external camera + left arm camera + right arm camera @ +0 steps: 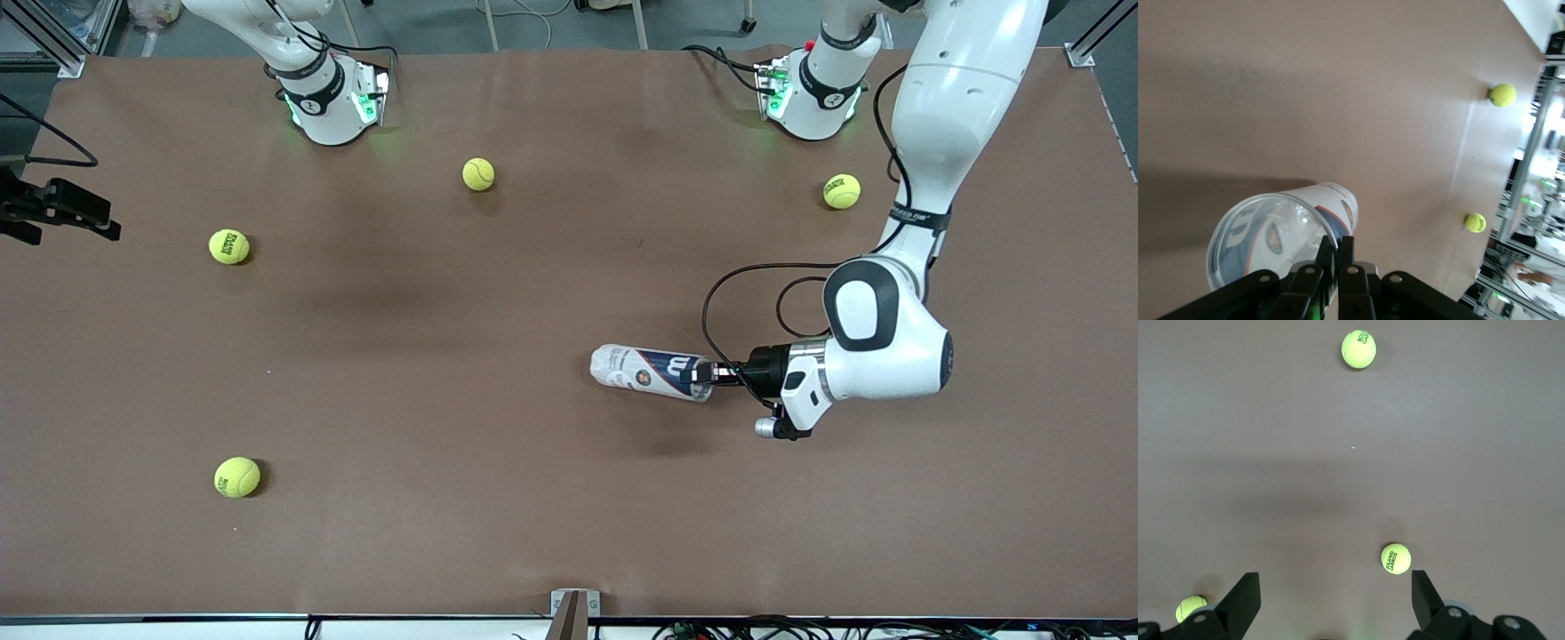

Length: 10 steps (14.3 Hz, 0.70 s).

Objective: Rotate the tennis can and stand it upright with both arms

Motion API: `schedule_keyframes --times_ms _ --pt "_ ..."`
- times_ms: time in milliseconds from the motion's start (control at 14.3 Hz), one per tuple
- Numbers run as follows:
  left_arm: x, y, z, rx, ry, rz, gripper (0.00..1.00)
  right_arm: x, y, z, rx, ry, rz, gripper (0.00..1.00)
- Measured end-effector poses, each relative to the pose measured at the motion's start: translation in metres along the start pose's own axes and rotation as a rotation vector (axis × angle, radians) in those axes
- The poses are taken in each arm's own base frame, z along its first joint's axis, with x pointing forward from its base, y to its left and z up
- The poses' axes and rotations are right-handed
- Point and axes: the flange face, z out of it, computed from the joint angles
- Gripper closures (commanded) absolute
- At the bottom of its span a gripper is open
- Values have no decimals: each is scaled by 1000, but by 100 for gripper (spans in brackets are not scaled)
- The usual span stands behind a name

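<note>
Held flat: can point(652, 372) on its side above the table point(444, 356), toward the left arm's end.
Axis: runs along the table's length; open mouth faces the left arm's end, closed end faces the right arm's.
Left claw point(707, 372): fingers point(1345, 257) pinched shut on the can's rim.
Right claw point(1331, 603): spread wide, holding nothing, waiting high over the table.

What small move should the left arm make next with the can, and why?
Probably start tipping the tennis can toward vertical. The left gripper is shut on its open rim, the can is held on its side, and the right gripper hangs open, well away, over the tennis balls.
</note>
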Motion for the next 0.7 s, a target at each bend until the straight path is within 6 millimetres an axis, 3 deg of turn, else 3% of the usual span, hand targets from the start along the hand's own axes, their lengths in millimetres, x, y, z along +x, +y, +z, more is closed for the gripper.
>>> schedule_keyframes --times_ms 140,420,700 --pt "-12 31 -5 85 -3 -32 100 -5 -1 -3 1 5 -1 0" --pt "-38 102 9 312 54 -138 100 -12 -1 -12 1 14 -1 0" --pt "-81 183 50 534 188 -223 100 -22 -4 -23 0 29 -4 0"
